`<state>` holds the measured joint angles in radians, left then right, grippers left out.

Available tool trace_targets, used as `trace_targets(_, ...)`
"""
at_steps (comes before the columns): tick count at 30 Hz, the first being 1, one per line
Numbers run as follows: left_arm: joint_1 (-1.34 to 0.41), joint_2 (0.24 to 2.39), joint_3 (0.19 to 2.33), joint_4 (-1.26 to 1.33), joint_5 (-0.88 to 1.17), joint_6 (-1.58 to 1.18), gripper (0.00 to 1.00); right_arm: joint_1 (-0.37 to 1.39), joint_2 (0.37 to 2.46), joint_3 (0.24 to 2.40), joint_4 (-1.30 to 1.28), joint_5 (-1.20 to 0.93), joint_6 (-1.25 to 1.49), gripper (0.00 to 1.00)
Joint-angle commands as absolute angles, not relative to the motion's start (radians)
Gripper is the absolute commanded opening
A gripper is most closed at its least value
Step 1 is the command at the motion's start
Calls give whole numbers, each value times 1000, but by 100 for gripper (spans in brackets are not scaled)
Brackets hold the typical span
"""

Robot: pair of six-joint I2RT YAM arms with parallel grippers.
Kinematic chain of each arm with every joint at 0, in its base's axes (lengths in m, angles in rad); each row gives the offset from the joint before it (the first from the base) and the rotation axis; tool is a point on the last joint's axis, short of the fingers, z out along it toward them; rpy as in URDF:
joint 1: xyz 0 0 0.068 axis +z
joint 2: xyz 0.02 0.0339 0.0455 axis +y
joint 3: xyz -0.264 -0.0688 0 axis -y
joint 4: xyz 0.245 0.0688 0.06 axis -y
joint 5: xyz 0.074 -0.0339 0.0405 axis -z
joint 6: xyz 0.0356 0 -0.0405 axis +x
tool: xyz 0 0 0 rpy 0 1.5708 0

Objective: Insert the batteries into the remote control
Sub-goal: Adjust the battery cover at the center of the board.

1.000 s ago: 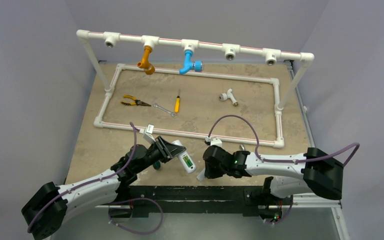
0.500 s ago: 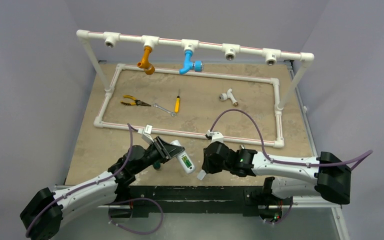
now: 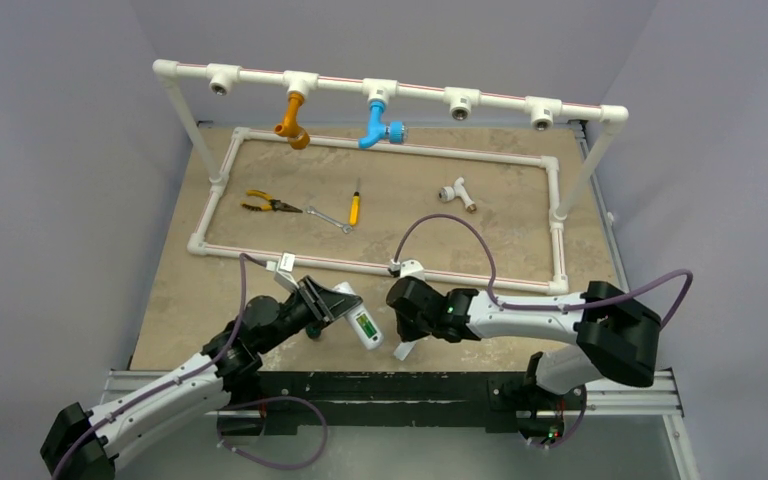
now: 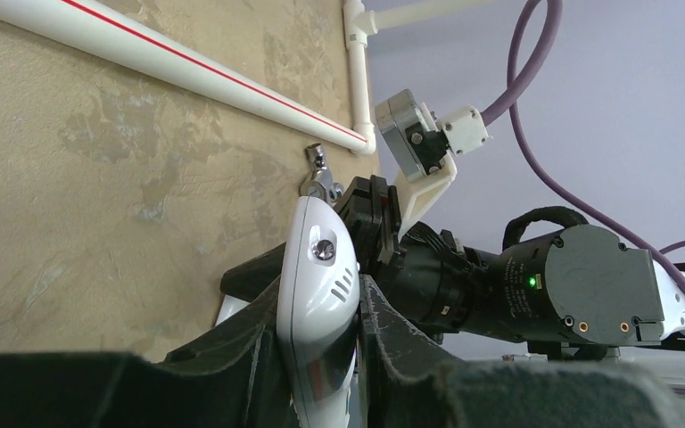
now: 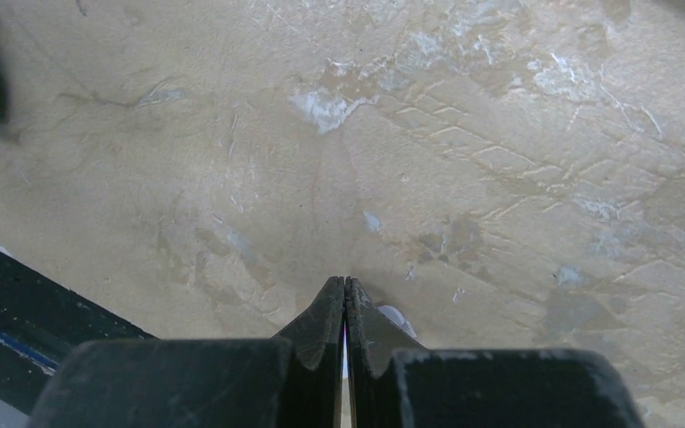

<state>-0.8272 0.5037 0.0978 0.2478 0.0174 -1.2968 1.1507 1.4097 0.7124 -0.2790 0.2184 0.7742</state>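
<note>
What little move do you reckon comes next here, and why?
Probably the right gripper should pick up the thin white plate for the remote control clamped by the left gripper: green batteries already show in its open recess.

You are working in a robotics lab test cell: plain grey walls are enclosing a tan desk, a white pipe frame is standing on it, and pliers and a wrench are lying inside the frame.
</note>
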Motion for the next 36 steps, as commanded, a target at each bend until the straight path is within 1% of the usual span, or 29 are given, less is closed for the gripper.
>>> trace_targets(1,-831,472,108,224,3,-1282,0,1147,1442,769,-296,245,742,0)
trace_targets(5,-831,480,107,227,3,-1282,0,1147,1463,772,-346,252,753,0)
trace_targets(12,-831,526,107,276,4,-1283,0,1148,1428,721,-396,251,791,0)
trace_targets(19,-831,564,107,312,9,-1283,0,1147,1360,683,-479,272,821,0)
trace_targets(28,-832,565,104,318,10,-1284,0,1150,1275,625,-500,232,842,0)
trace_targets(36,-831,559,104,310,12,-1283,0,1150,1167,647,-571,294,808,0)
